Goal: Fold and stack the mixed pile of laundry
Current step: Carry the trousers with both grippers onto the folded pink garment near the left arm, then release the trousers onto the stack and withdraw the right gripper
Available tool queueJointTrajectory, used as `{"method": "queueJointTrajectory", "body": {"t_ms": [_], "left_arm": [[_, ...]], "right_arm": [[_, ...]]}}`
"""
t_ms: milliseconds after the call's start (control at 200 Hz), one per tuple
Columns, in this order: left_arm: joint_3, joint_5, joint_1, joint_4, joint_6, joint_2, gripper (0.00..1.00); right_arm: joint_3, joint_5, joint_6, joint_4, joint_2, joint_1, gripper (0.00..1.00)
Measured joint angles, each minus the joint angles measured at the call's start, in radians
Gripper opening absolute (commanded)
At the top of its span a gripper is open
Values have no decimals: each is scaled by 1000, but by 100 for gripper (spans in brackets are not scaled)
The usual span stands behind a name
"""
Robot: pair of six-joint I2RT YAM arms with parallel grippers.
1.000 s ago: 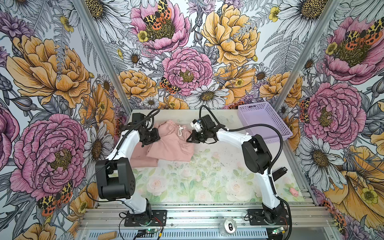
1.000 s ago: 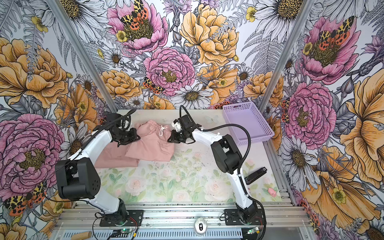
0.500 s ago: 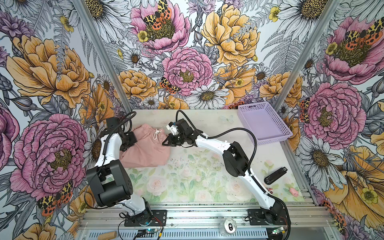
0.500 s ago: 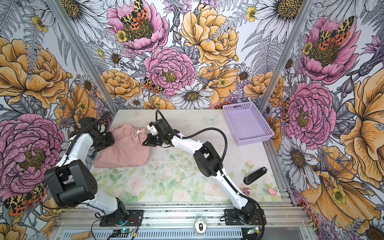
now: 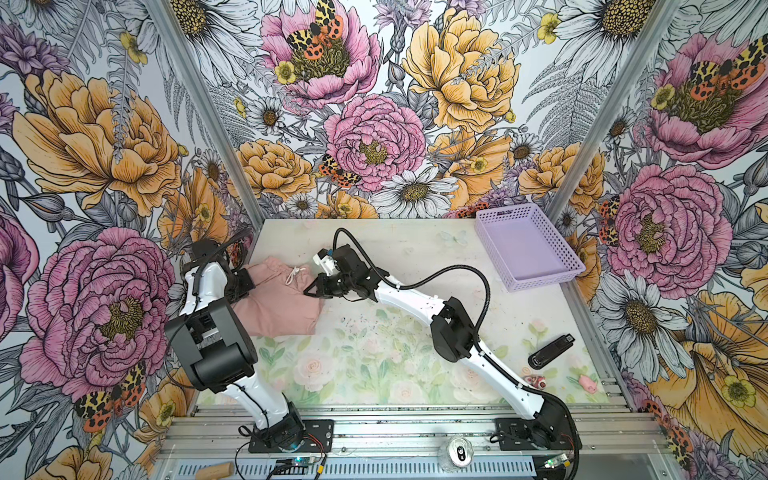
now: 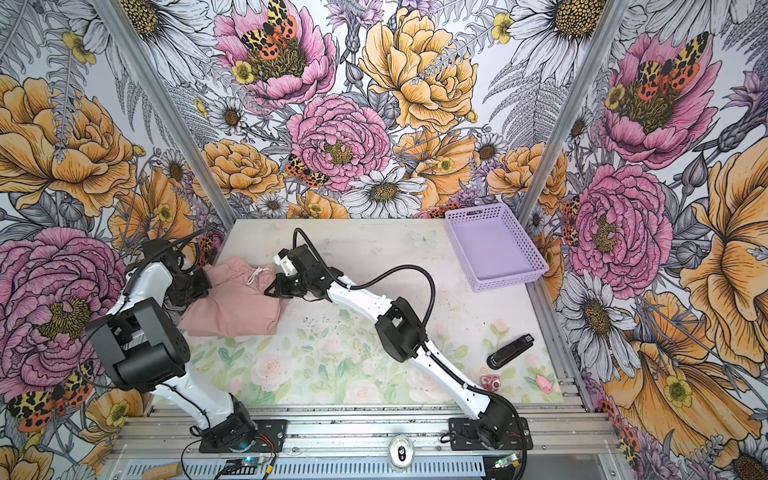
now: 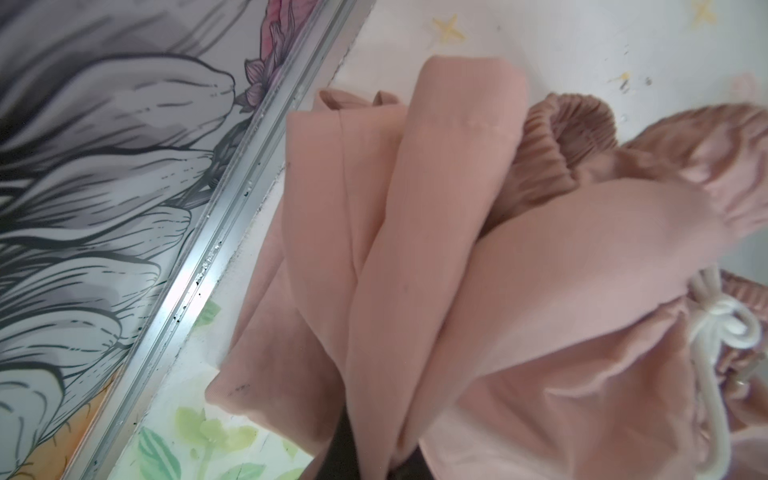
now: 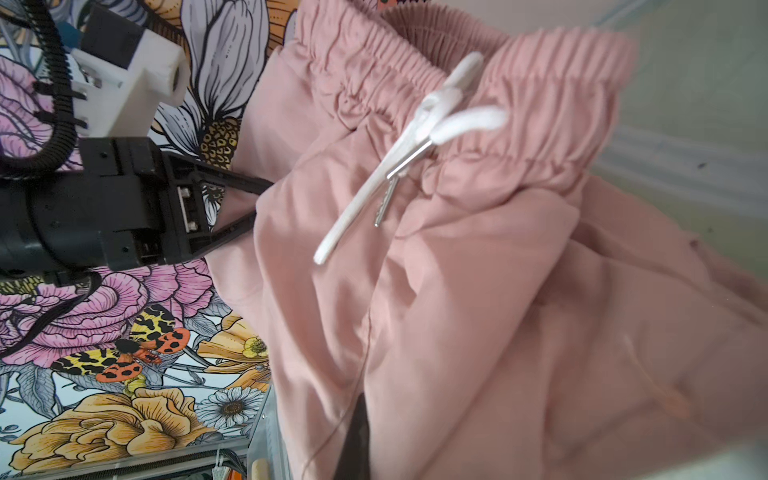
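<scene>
We pinch the dusty-pink shorts lying at the far left of the surface. Our left end effector clamps their left edge, our right end effector their right edge.

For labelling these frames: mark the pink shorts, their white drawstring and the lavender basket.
pink shorts [image 5: 278, 309], a top view, middle of the flat fabric.
white drawstring [image 8: 434, 106], right wrist view, on the knot.
lavender basket [image 6: 507, 280], a top view, on the perforated near wall.
</scene>
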Motion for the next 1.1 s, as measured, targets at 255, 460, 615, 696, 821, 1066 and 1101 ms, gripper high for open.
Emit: {"method": "queueJointTrajectory", "body": {"t_ms": [255,460,615,696,821,1066,1101], "left_arm": [[10,-63,5,10,-3,51,62],[10,-89,6,17,-13,8,83],[-6,-97,-3,33,-25,-64,95],[-17,-98,-14,41,-36,-92,99],[-50,-93,-49,51,-50,-135,99],[-184,-16,-239,179,-89,-312,99],[-216,-3,-278,216,-99,-349,99]], "right_arm": [[-79,14,-9,-10,-6,-17,43],[-326,64,-76,-30,-166,-46,54],[-496,95,-128,-36,-345,-88,60],[-571,106,-154,-32,-436,-121,62],[-694,122,-192,-18,-565,-181,66],[-984,182,-309,-13,-764,-306,81],[-1025,195,-327,-16,-792,-325,84]]}}
